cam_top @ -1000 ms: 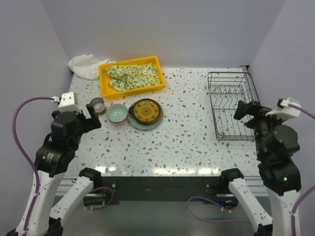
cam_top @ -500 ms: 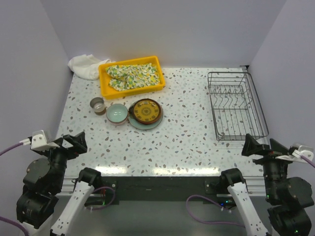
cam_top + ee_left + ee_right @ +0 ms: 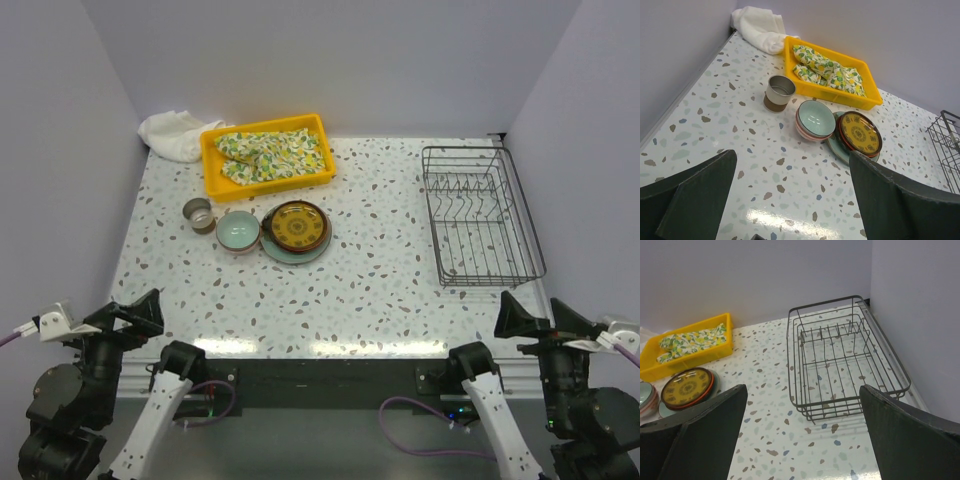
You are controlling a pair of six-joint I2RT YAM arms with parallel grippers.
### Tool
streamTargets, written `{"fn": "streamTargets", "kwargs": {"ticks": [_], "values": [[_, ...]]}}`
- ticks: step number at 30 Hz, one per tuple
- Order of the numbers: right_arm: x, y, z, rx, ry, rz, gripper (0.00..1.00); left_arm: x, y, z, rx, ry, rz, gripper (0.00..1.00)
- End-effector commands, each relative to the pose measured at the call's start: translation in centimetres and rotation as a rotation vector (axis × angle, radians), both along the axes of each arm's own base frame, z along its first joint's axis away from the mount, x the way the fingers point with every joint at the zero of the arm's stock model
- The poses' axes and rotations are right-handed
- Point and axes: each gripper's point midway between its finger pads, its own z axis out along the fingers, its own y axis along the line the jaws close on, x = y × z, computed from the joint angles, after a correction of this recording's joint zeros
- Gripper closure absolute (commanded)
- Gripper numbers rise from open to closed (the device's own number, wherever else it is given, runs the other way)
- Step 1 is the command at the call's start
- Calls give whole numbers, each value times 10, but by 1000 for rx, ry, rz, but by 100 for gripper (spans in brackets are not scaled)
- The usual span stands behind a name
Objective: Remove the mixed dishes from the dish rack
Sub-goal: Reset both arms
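The dish rack (image 3: 482,215) (image 3: 845,360) stands at the right of the table with nothing in it. The mixed dishes sit left of centre: a small tan cup (image 3: 198,213) (image 3: 779,93), a celadon bowl (image 3: 238,231) (image 3: 815,120) stacked on a red-patterned one, and a brown-yellow plate (image 3: 295,227) (image 3: 860,134) (image 3: 687,388) on a pale green-blue plate (image 3: 837,147). My left gripper (image 3: 128,312) (image 3: 792,200) hangs open at the near left edge, holding nothing. My right gripper (image 3: 537,312) (image 3: 802,435) is open at the near right edge, short of the rack.
A yellow tray (image 3: 208,160) holding a floral cloth (image 3: 272,152) sits at the back left. A white cloth (image 3: 172,133) is bunched in the back left corner. Walls close the table on the left, back and right.
Both arms have pulled back and down from over the table to its near edge, the left away from the cup, the right away from the rack. Both grippers stayed open.
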Motion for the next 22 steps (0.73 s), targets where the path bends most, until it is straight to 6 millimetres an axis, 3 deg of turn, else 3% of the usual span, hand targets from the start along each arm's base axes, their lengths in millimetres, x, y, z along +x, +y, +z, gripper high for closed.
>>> {"fn": "streamTargets", "kwargs": {"ticks": [1,22], "values": [[-2,2,0,-30,-2,19,2,-4,-2,-8,-28,9,-13,0],[-2,3,0,-32,-2,22,2,3,-4,-7,-30,-3,-10,0]]}}
